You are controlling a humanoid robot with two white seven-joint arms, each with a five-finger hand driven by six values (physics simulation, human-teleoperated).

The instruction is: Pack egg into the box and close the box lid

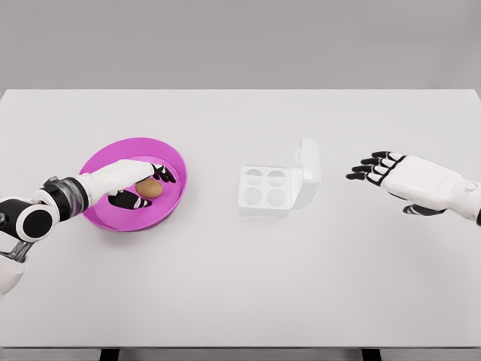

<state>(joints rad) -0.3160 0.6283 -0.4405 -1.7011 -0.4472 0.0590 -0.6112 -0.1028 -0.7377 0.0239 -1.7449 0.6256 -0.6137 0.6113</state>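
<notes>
We read no writing. On the white desk (225, 286), our left hand (124, 180) cups the egg (149, 188) inside the bowl (169, 154); our right hand (409, 177) hovers spread beside the open box (264, 192).

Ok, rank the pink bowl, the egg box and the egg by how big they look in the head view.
1. pink bowl, clearly widest.
2. egg box with its open lid; smaller than the bowl.
3. egg, by far the smallest, inside the bowl at the left hand.

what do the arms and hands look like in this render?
White shells on both. Left arm has a ribbed grey wrist cuff and a white round joint with a black centre. Left hand and right hand: white backs, black fingers with white segments. No cables or markings visible.
</notes>
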